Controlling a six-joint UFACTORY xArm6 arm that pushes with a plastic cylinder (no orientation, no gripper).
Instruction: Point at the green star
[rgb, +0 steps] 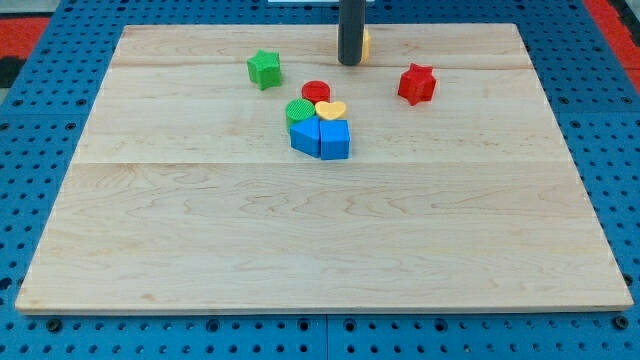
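Camera view, green star (264, 69) left of end effector (349, 62)

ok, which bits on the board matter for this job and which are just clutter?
In play:
- green star, toward the view's top left
- my tip, to the star's right, apart from it

Just lying about:
- red star
- yellow block behind the rod, shape hidden
- middle cluster: red round, green round, yellow heart, two blue blocks
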